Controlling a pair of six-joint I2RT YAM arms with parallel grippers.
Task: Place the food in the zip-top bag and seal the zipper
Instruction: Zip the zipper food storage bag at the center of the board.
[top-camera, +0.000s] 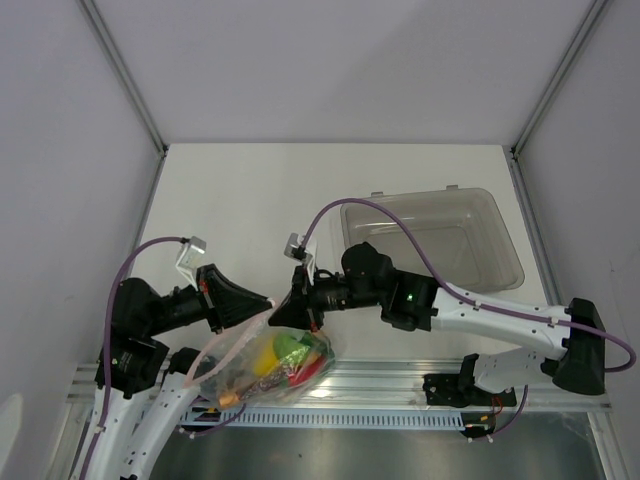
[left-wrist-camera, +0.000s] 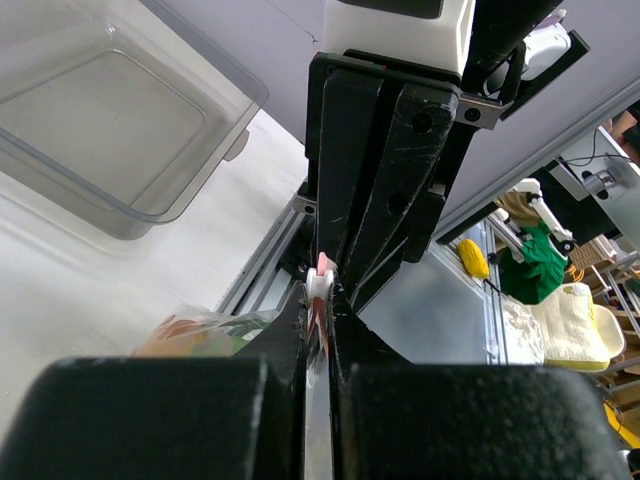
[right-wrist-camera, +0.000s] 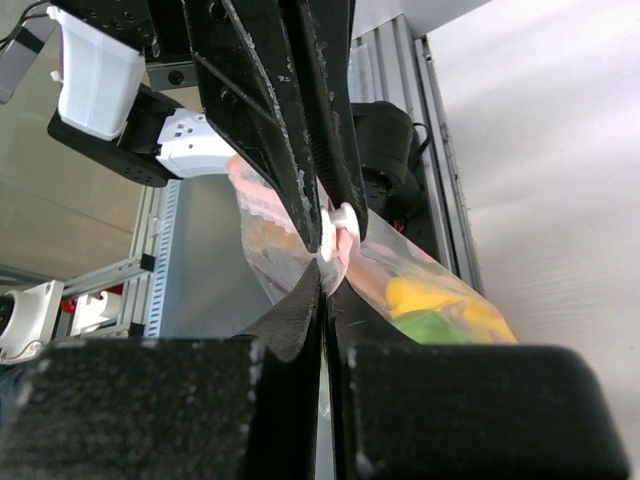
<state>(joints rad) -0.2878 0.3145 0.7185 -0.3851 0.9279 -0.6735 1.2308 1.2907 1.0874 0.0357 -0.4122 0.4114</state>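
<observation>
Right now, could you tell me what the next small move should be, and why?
Probably draw the left claw along the zipper, away from the right claw: both are shut on it at nearly one spot, the food is inside the zip-top bag, and the strip mostly trails beyond them.

The top view looks down from above and behind over the whole table (top-camera: 250, 200), while the wrist views, very close, sight along the left gripper (left-wrist-camera: 320, 300) and right gripper (right-wrist-camera: 322, 278) head-on at each other, sharing what seems the zipper (right-wrist-camera: 346, 247) pinched at the tips.
</observation>
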